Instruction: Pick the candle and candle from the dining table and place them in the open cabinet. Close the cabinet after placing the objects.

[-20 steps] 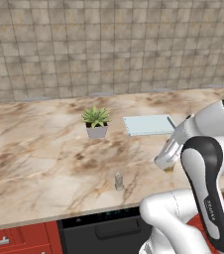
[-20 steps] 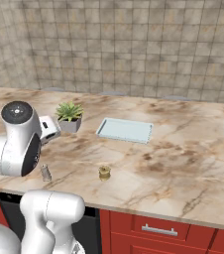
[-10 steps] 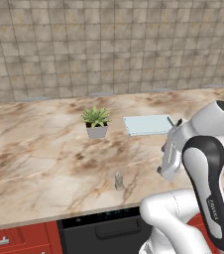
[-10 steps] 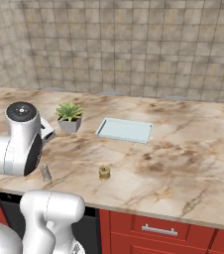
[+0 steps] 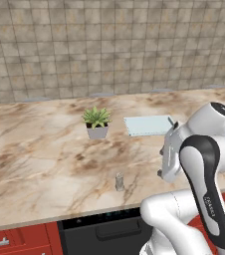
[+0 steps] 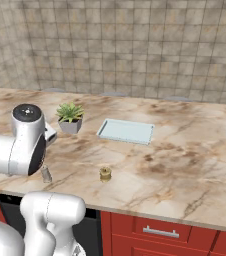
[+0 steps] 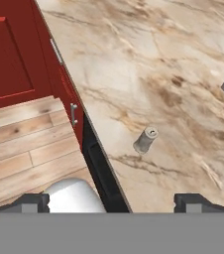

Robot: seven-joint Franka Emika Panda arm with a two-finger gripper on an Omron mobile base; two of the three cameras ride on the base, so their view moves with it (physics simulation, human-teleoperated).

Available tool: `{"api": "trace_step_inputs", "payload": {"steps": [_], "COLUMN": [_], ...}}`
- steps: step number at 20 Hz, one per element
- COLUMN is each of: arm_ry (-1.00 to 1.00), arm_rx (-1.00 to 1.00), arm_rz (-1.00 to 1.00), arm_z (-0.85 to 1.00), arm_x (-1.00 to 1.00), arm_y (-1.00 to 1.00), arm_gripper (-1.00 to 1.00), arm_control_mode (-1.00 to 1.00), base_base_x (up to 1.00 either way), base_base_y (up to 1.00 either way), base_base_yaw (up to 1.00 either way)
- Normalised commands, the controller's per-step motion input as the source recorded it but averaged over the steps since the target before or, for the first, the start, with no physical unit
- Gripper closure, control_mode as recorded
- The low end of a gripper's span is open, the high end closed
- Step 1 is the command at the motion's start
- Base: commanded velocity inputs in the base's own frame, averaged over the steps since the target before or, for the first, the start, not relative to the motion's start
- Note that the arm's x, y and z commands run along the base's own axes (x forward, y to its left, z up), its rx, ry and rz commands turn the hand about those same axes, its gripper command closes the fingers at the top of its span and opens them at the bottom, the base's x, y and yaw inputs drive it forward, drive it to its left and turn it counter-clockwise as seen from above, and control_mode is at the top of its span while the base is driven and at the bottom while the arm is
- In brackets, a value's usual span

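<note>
Gripper above the counter's front edge, both candles on the counter.

In the hand view the gripper [image 7: 112,201] shows two dark fingertips [image 7: 32,202] set wide apart, with nothing between them. Beyond them the slim grey candle [image 7: 145,140] stands upright on the marble counter [image 7: 148,64], near its front edge. The same candle [image 5: 119,182] stands in front of the potted plant [image 5: 97,122] in the left base view. The squat olive-gold candle [image 6: 105,173] sits further along the counter, apart from the slim one [image 6: 46,174]. A pale flat tray [image 6: 126,131] lies just beside the plant [image 6: 70,117], toward the tiled wall [image 6: 135,45].
</note>
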Motion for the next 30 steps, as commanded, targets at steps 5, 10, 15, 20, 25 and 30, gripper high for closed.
{"api": "trace_step_inputs", "payload": {"steps": [5, 10, 15, 20, 25, 30], "arm_ry": [-0.04, -0.12, -0.19, -0.23, -0.15, -0.07], "arm_rx": [0.0, 0.0, 0.01, 0.0, 0.0, 0.0], "arm_rz": [0.0, 0.0, 0.02, 0.08, 0.1, 0.05], "arm_z": [-0.07, -0.11, -0.14, -0.25, -0.33, -0.37], "arm_x": [0.11, 0.29, 0.22, 0.03, 0.0, -0.01], "arm_y": [0.0, 0.01, 0.0, 0.0, 0.0, 0.0], "arm_gripper": [-1.0, -1.0, -1.0, -1.0, -1.0, -1.0], "arm_control_mode": [-1.0, -1.0, -1.0, -1.0, -1.0, -1.0], "base_base_x": [0.0, 0.0, 0.0, 0.0, 0.0, 0.0], "base_base_y": [0.0, 0.0, 0.0, 0.0, 0.0, 0.0], "base_base_yaw": [0.0, 0.0, 0.0, 0.0, 0.0, 0.0]}}
